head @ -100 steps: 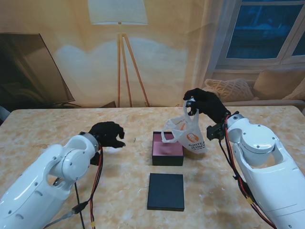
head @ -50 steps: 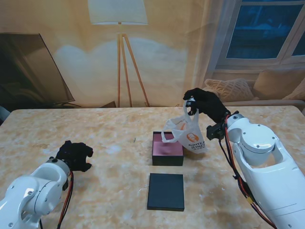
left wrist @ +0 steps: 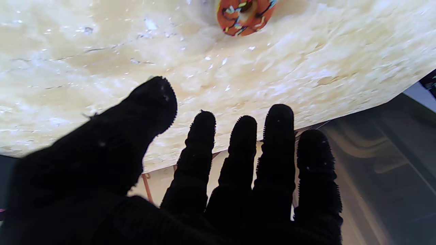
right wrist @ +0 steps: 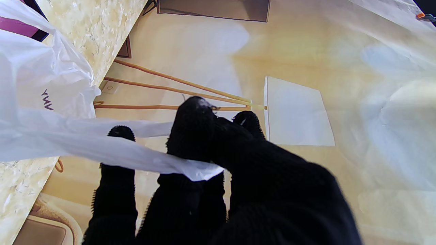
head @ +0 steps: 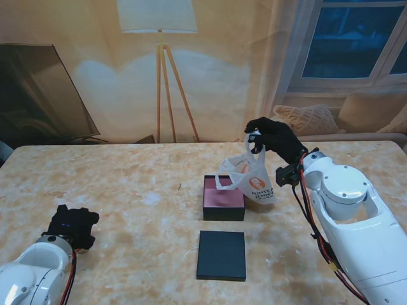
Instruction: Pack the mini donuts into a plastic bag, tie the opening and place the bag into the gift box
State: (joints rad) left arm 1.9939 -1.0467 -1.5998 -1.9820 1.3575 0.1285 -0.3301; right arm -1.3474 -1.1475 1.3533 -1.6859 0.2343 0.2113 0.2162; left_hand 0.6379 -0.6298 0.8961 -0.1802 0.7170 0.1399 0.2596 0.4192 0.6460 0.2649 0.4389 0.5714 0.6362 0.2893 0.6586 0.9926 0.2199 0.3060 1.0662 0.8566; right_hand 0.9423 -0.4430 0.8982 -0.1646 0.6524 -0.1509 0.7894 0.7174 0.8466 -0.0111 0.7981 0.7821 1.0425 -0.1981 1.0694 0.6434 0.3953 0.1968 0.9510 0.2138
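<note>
Bag: white thin plastic bag with orange print (head: 253, 180), hanging off the table from one handle, just right of the gift box and partly over its right edge; its mouth looks untied.
Table: beige marble-patterned table top (head: 146, 171), carrying everything else.
Gift box: open square black box with a pink lining (head: 223, 197), middle of the table, the landmark for the rest; nothing visible inside it.
Lid: flat black square lid (head: 221, 255), nearer to me than the gift box, apart from it.
Right hand: black-gloved right hand (head: 272, 137), up and to the right of the gift box, thumb and fingers pinched shut on the bag's handle strip (right wrist: 143, 160).
Left hand: black-gloved left hand (head: 72, 226), far left of the gift box near the table's near edge, fingers (left wrist: 277, 149) spread and holding nothing.
Donut: small orange-iced ring donut with sprinkles (left wrist: 244, 16), loose on the table beneath the left hand; mostly hidden by it in the stand's view.
Progress: early by my reading. At least one donut is unpacked; tying and boxing remain.
</note>
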